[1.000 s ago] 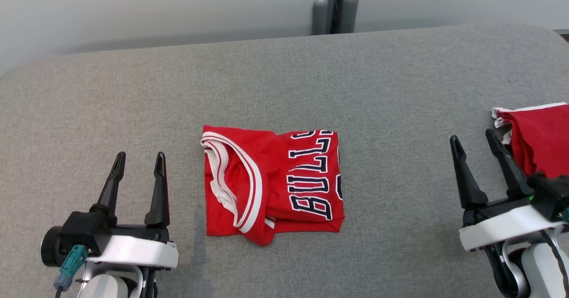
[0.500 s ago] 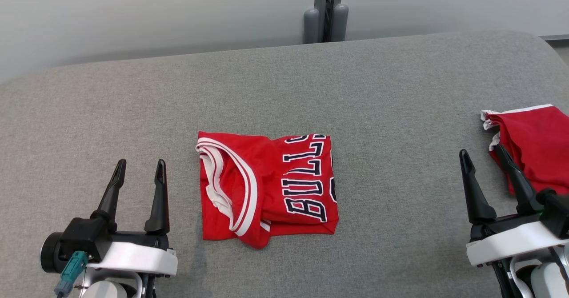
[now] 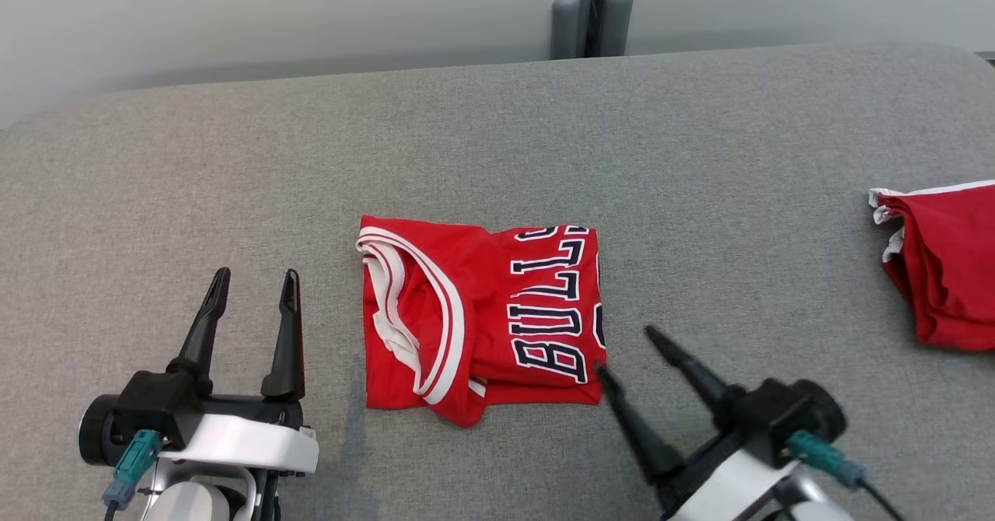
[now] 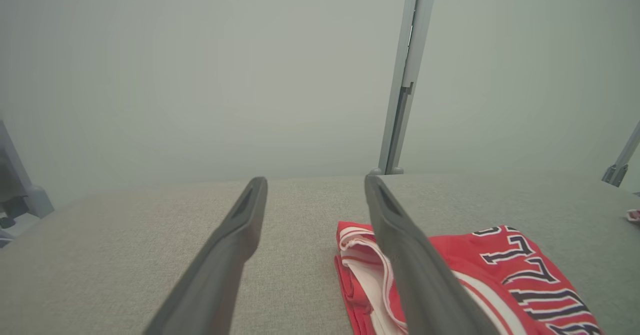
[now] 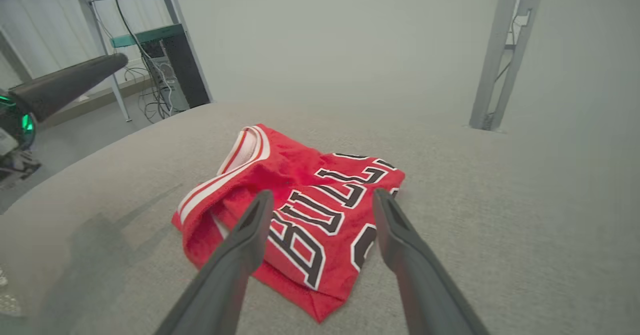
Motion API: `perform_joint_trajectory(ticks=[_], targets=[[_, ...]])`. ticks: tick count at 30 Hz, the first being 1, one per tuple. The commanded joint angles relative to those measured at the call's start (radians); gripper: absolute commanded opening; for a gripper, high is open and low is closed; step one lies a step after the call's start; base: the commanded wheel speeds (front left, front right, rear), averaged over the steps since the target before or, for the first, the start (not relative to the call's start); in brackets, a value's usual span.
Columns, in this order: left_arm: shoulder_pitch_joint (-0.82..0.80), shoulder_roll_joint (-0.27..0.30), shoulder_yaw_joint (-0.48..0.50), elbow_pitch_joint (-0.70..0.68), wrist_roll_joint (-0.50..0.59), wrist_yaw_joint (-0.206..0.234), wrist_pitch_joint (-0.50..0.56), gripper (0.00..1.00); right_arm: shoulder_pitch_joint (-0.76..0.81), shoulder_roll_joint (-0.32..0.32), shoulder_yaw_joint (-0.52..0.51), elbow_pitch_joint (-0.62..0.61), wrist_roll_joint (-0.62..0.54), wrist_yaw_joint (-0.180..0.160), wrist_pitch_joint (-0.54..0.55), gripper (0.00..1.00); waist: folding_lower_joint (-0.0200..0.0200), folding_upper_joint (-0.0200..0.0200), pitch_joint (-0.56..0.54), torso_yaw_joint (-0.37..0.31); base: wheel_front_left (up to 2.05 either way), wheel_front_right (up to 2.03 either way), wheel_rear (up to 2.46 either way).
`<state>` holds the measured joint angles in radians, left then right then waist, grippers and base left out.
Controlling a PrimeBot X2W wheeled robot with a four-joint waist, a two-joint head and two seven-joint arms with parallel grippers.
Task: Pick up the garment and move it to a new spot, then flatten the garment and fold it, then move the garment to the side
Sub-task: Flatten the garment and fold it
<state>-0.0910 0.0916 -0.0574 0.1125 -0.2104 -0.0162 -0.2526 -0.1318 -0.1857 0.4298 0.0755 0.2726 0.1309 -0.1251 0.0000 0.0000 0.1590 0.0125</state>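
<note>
Folded jersey (image 3: 482, 319) lies mid-frame on worktop (image 3: 699, 155); flatten and fold look done. Remaining, I judge: move aside. My right tool (image 3: 628, 351), jaws spread, empty, at jersey's lower right corner. My left tool (image 3: 256, 274), spread, empty, lower left. Red garment (image 3: 944, 264) at right edge.

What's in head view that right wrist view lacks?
Head view adds a second red garment lying at the far right of the table. Right wrist view adds a metal rack with cables beyond the table. Shared: the folded red jersey, the open right gripper by its near right corner, and the grey table.
</note>
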Motion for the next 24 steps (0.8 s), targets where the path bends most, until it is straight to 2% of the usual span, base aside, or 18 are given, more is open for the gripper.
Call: perform_joint_trajectory(ticks=[1,6,9,12,21,22,23,24], targets=[[-0.02,0.003,-0.003,0.001,-0.003,0.006,-0.002,1.0,-0.019,-0.008,0.075,0.007,0.018,0.0,0.012,1.0,0.0,0.0,0.011,0.01,0.0,0.0,0.0],[-0.037,-0.003,-0.019,0.008,-0.006,0.002,-0.004,1.0,-0.084,-0.025,0.29,0.061,0.075,0.0,0.018,1.0,0.0,0.0,0.037,0.04,0.0,0.0,0.0],[-0.054,-0.008,-0.029,0.011,-0.009,0.0,-0.007,1.0,-0.14,-0.022,0.374,0.116,0.105,0.0,0.008,1.0,0.0,0.0,0.056,0.06,0.0,0.0,0.0],[-0.06,-0.011,-0.034,0.016,-0.011,-0.001,-0.008,1.0,-0.182,-0.013,0.42,0.163,0.126,0.0,-0.003,1.0,0.0,0.0,0.068,0.073,0.0,0.0,0.0],[-0.091,-0.023,-0.049,0.03,-0.021,-0.003,-0.01,1.0,-0.378,0.052,0.559,0.441,0.18,0.0,-0.05,1.0,0.0,0.0,0.106,0.117,0.0,0.0,0.0],[-0.092,-0.023,-0.049,0.029,-0.021,-0.003,-0.01,1.0,-0.392,0.06,0.57,0.473,0.187,0.0,-0.049,0.65,0.0,0.0,0.109,0.12,0.0,0.0,0.0],[-0.093,-0.024,-0.049,0.027,-0.021,-0.004,-0.011,1.0,-0.407,0.068,0.583,0.498,0.193,0.0,-0.051,0.4,0.0,0.0,0.111,0.123,0.0,0.0,0.0],[-0.096,-0.025,-0.049,0.026,-0.021,-0.004,-0.011,1.0,-0.421,0.076,0.593,0.518,0.203,0.0,-0.057,0.0,0.0,0.0,0.114,0.125,0.0,0.0,0.0]])
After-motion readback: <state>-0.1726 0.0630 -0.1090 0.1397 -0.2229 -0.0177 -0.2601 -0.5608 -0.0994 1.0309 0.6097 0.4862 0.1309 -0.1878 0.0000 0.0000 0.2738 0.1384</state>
